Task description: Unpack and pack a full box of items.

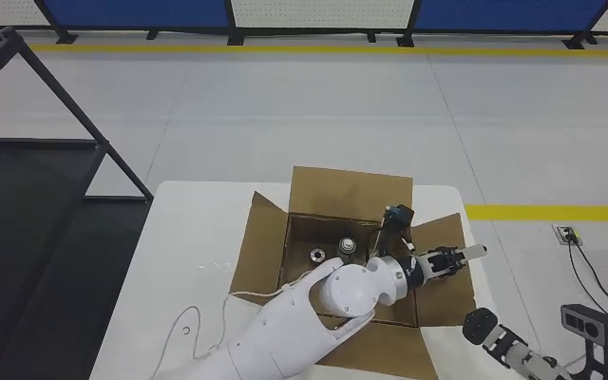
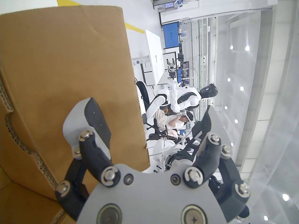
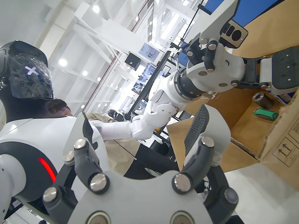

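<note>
Top view: brown cardboard box (image 1: 350,194) sits open on the white bench (image 1: 190,256), flaps splayed. A grey cylinder (image 1: 315,254) and a second round item (image 1: 348,246) stand inside. Left claw (image 1: 454,256) is over the right flap; right claw (image 1: 478,326) is outside the box, near the bench's right edge.

Left wrist view: left claw spread wide, empty. Flap (image 2: 70,54) unprinted, fluted edge exposed.

Right wrist view: right claw gaping, empty, pads (image 3: 198,127) ribbed black. Arrow marks (image 3: 283,151) are printed on a flap. Green item (image 3: 265,114) lies in the box.
</note>
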`<state>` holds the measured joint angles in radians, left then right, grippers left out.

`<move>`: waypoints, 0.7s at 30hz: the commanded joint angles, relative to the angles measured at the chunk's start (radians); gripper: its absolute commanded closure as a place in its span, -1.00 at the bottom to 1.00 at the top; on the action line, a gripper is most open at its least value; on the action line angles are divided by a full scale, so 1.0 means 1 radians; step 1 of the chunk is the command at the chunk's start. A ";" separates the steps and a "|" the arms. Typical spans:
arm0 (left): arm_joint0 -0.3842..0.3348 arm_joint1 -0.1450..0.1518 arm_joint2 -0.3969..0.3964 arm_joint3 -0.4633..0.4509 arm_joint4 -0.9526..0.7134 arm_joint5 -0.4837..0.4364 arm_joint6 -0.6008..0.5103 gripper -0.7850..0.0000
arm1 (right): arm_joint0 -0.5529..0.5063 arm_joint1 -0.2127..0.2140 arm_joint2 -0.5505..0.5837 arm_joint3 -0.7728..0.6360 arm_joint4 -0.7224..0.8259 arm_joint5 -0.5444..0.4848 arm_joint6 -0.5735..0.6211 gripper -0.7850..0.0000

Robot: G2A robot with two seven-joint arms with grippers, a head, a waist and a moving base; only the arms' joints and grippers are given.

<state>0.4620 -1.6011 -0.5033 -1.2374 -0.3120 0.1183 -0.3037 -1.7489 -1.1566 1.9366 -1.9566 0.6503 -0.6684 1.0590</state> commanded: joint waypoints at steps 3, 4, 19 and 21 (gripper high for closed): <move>-0.010 -0.024 0.004 0.042 -0.004 -0.015 -0.005 -1.00 | 0.010 0.001 0.000 0.006 -0.081 0.031 -0.054 -1.00; -0.013 -0.030 0.004 0.047 -0.002 -0.019 -0.006 -1.00 | 0.017 0.001 0.000 0.011 -0.110 0.044 -0.078 -1.00; 0.197 0.050 -0.247 -0.307 0.252 0.061 0.089 -1.00 | 0.069 0.006 -0.028 0.052 -0.298 0.157 -0.231 -1.00; 0.289 0.078 -0.312 -0.436 0.325 0.097 0.094 -1.00 | 0.071 0.008 -0.026 0.059 -0.294 0.163 -0.229 -1.00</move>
<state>0.6975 -1.5361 -0.7815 -1.5964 -0.0275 0.1980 -0.2103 -1.6784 -1.1493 1.9100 -1.9000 0.3550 -0.5082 0.8284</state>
